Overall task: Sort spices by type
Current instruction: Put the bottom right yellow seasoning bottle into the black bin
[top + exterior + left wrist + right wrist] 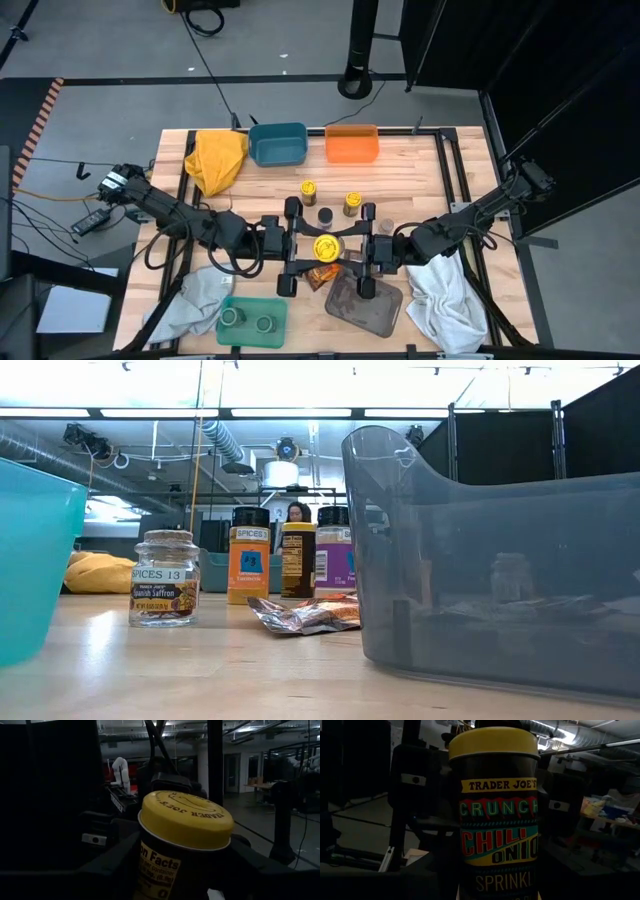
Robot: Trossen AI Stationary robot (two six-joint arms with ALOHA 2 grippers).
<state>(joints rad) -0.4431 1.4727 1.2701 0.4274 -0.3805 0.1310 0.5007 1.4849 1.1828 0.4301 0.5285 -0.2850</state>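
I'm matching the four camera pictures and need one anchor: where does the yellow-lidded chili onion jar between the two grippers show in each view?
High view: yellow-lidded jar at centre, between left gripper and right gripper.
Low view: cannot tell whether it is among the jars standing there.
Left wrist view: fills the centre, lid forward.
Right wrist view: centre, label readable.
Shared landmark: its yellow lid.

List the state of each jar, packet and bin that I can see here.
chili onion jar: upright, lid on, lifted between left gripper and right gripper.
saffron jar: standing upright, closed.
packet: lying flat, crumpled.
blue bin: empty.
orange bin: empty.
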